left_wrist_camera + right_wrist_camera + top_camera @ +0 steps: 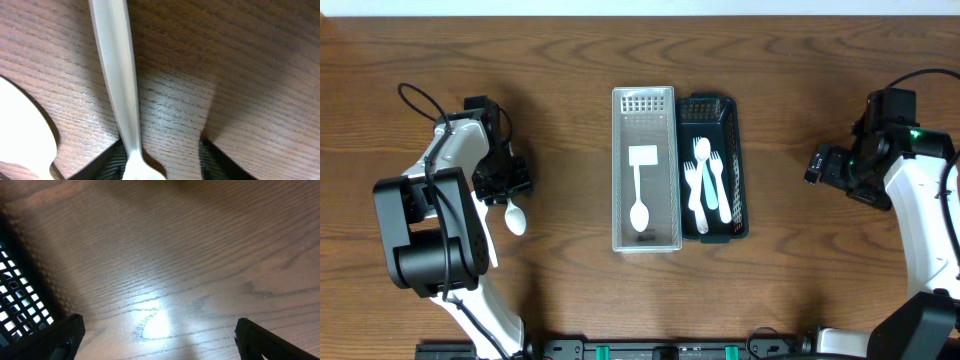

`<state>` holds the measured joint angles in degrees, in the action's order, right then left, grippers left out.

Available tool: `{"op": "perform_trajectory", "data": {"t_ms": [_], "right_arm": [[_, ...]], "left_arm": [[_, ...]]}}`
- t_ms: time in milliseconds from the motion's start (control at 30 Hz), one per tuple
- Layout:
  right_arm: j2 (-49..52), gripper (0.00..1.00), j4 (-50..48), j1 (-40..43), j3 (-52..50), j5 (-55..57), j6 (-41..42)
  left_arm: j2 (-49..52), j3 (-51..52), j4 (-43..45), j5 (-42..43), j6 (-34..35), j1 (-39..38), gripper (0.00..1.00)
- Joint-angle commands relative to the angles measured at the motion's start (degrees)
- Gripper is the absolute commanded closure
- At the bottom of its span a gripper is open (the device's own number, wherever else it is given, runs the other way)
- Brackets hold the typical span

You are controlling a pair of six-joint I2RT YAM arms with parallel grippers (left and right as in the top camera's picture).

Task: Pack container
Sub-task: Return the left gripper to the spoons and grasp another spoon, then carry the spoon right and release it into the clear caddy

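A clear plastic container point(665, 215) stands at mid-table with one white spoon point(639, 200) lying in it. Beside it on the right a dark mesh basket point(738, 170) holds several white forks and spoons point(705, 185). My left gripper point(505, 185) is low over the table at the left. In the left wrist view its open jaws point(162, 162) straddle the handle of a white utensil point(117, 75) lying on the wood, closer to the left finger. A second white spoon bowl point(22, 135) lies next to it and also shows in the overhead view point(515, 218). My right gripper point(817, 163) is open and empty point(160, 335).
The dark basket's corner point(12, 295) shows at the left edge of the right wrist view, close to the right gripper. The wooden table point(570, 80) surrounds both containers. Cables loop off both arms.
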<state>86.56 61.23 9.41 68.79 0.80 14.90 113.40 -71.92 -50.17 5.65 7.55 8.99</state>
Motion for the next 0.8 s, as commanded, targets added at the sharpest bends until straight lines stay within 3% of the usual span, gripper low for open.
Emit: {"op": "perform_trajectory", "data": {"t_ms": [0, 133, 267, 333, 767], "right_arm": [[-0.1, 0.01, 0.0, 0.2, -0.1, -0.4, 0.2], [-0.1, 0.01, 0.0, 0.2, -0.1, -0.4, 0.0], [-0.1, 0.01, 0.0, 0.2, -0.1, -0.4, 0.0], [-0.1, 0.01, 0.0, 0.2, -0.1, -0.4, 0.0], [-0.1, 0.01, 0.0, 0.2, -0.1, -0.4, 0.0]], "left_arm": [[2.4, 0.5, 0.2, 0.4, -0.4, 0.4, 0.62], [2.4, 0.5, 0.2, 0.4, -0.4, 0.4, 0.75], [2.4, 0.5, 0.2, 0.4, -0.5, 0.4, 0.81], [2.4, 0.5, 0.2, 0.4, -0.5, 0.4, 0.9], [-0.5, -1.9, -3.8, 0.4, -0.4, 0.0, 0.94]]}}
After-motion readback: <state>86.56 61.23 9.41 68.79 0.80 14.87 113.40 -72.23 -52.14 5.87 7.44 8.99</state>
